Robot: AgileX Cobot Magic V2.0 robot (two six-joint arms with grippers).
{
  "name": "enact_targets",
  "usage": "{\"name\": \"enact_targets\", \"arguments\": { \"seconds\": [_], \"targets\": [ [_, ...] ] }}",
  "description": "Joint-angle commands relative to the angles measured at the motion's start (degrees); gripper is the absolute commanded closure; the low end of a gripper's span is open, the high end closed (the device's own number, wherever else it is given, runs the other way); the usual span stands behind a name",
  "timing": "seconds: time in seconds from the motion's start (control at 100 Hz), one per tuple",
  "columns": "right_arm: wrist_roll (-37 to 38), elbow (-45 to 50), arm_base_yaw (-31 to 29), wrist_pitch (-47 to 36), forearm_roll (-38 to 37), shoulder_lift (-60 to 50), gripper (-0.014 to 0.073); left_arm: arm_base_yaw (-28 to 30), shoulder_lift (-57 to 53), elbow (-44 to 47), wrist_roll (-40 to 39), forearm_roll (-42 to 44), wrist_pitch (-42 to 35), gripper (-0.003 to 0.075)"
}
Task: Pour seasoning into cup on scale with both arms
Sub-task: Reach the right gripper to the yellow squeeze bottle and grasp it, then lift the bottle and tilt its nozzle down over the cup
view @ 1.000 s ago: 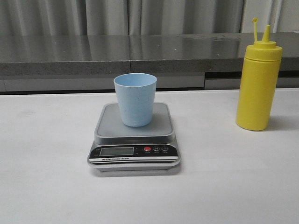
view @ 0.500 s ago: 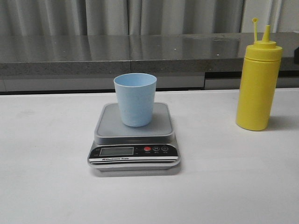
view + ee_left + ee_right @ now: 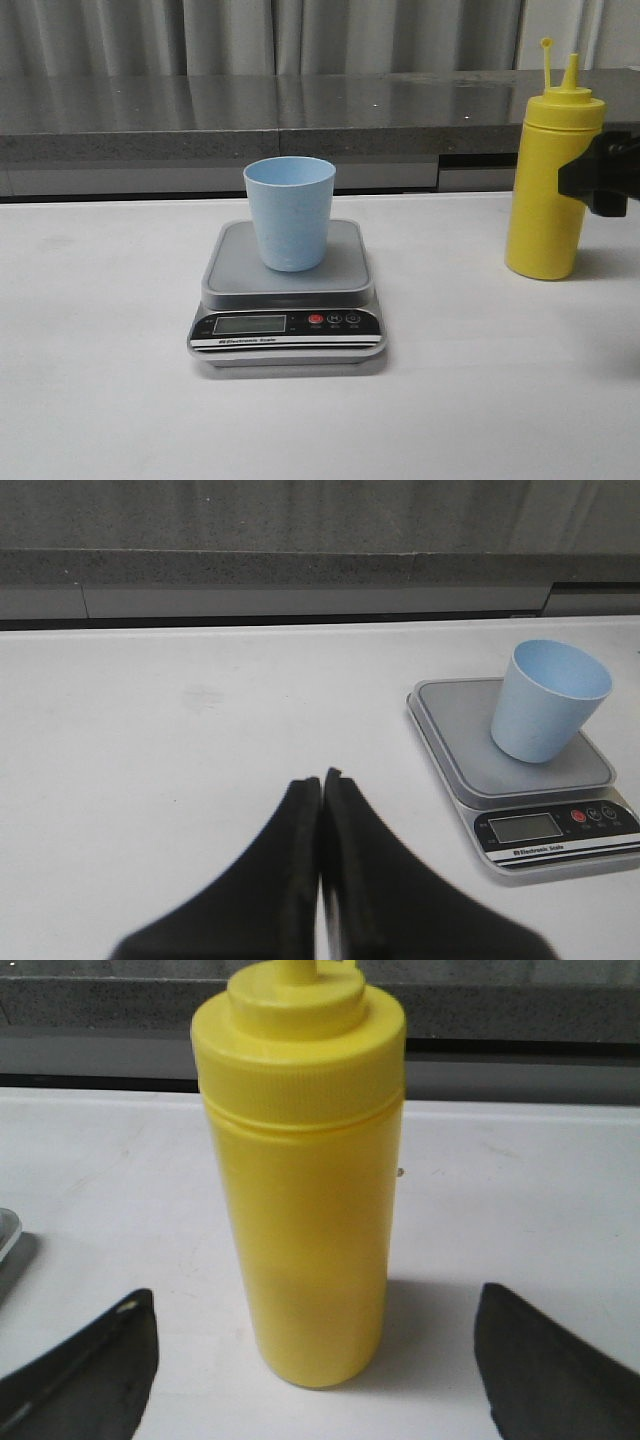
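- The seasoning (image 3: 552,180) stands upright near the tabletop's (image 3: 100,400) right edge.
- The cup (image 3: 290,212) sits on the scale (image 3: 287,290) mid-table.
- Right gripper (image 3: 315,1360): fingers spread wide, flanking the bottle, not touching.
- Left gripper (image 3: 320,810): fingers pressed together, holding nothing.

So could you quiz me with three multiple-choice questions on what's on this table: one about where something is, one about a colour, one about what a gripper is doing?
1. Where does the cup stand?
A. On the scale
B. On the bare table
C. Beside the bottle

2. What colour is the seasoning bottle?
A. Red
B. Yellow
C. White

3. How is the right gripper?
A. Shut on the bottle
B. Holding the cup
C. Open, fingers either side of the bottle

Answers: 1 A, it sits on the grey platform; 2 B, yellow throughout; 3 C, the right wrist view shows gaps between fingers and bottle.
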Motion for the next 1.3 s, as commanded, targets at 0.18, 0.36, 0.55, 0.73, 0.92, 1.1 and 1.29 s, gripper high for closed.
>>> {"name": "enact_targets", "arguments": {
  "seconds": [0.18, 0.36, 0.55, 0.73, 0.92, 1.1, 1.29],
  "targets": [
    [0.03, -1.47, -0.13, -19.08, 0.17, 9.19, -0.0041, 0.14, 0.51, -1.6, -0.58, -0.79, -4.58, 0.0741],
    [0.03, -1.88, -0.13, -26.26, 0.23, 14.79, -0.0041, 0.14, 0.51, -1.6, -0.58, -0.79, -4.58, 0.0741],
    [0.1, -4.77, -0.13, -24.91, 0.39, 15.93, -0.0041, 0.14, 0.51, -1.6, -0.58, -0.79, -4.58, 0.0741],
    [0.1, -9.08, -0.13, -18.19, 1.66, 15.93, -0.0041, 0.14, 0.51, -1.6, -0.58, -0.79, -4.58, 0.0741],
    [0.1, -14.44, -0.06, -12.01, -0.49, 15.93, -0.0041, 0.14, 0.51, -1.6, -0.58, -0.79, -4.58, 0.0741],
    [0.1, -18.82, -0.13, -6.35, -0.49, 16.14, -0.0041, 0.14, 0.51, -1.6, -0.58, -0.79, -4.58, 0.0741],
    [0.1, -19.96, -0.13, -4.86, -0.44, 16.14, 0.005, 0.14, 0.51, -1.6, -0.58, -0.79, -4.58, 0.0741]
  ]
}}
